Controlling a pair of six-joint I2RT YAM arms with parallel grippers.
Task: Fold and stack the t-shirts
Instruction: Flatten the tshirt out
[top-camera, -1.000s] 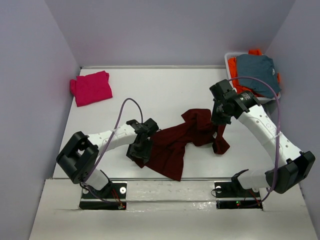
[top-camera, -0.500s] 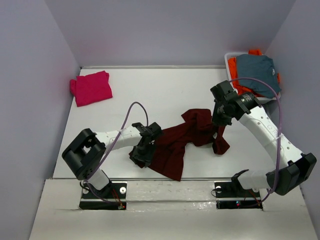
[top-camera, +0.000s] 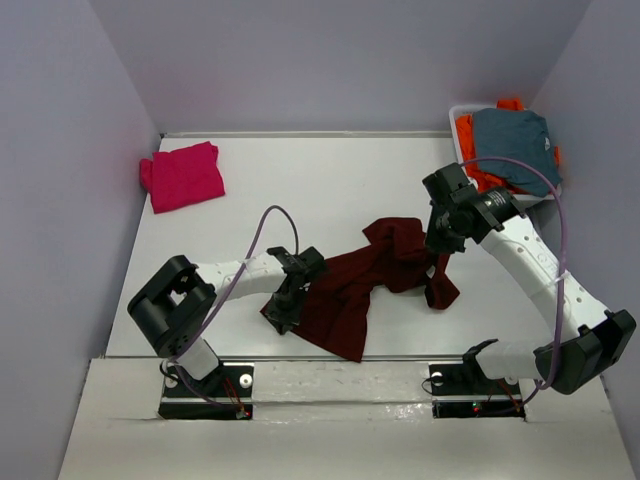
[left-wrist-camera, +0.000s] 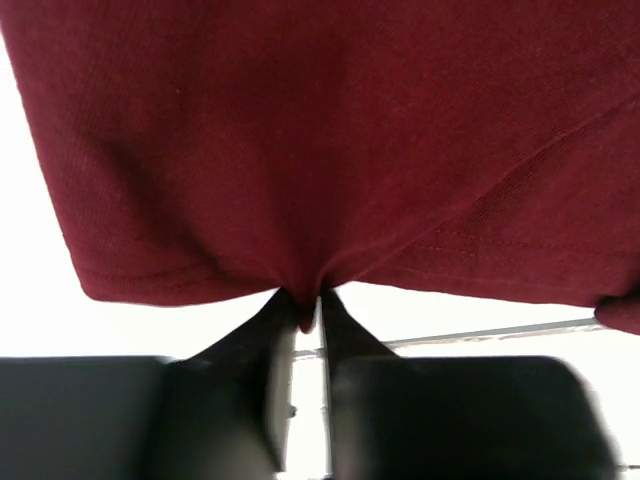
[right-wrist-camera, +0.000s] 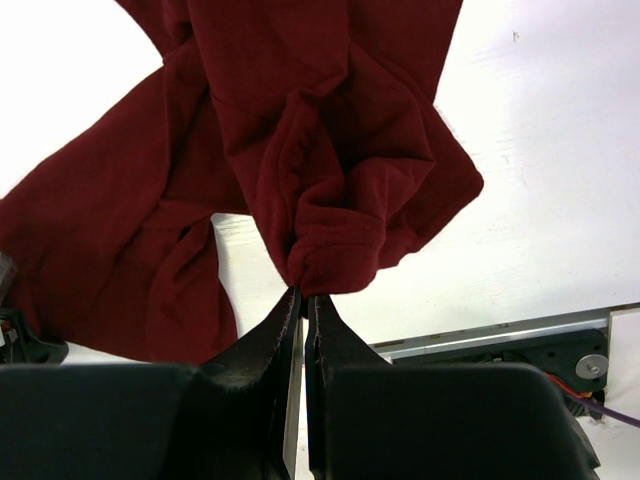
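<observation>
— At the near middle of the table (top-camera: 330, 180), what does the figure show?

— Maroon t-shirt (top-camera: 345, 295), crumpled, strung between the two arms. Left arm (top-camera: 235, 272): jaws almost together, nipping a small tuck of the hem (clearest in the left wrist view). Right arm (top-camera: 520, 245): jaws fully closed on a bunched wad at the shirt's far right, raised so that the cloth hangs below them. Magenta t-shirt (top-camera: 183, 176) lies folded at the far left corner. Grey-blue garment (top-camera: 512, 138) and orange garment (top-camera: 468, 135) sit in the bin (top-camera: 453, 110) at far right.

— What differs from a second earlier?

— Left jaws then stood wider at the same edge, and they have since closed on it. Right arm and the shirt's lie are barely changed.

— What could go wrong from here?

— Probably three things. The left pinch is shallow, so the hem may slip out once the arms draw apart. The right wad may take in several layers, so the shirt may not spread flat. The shirt's near corner lies close to the table's front edge and could drag over it.
</observation>
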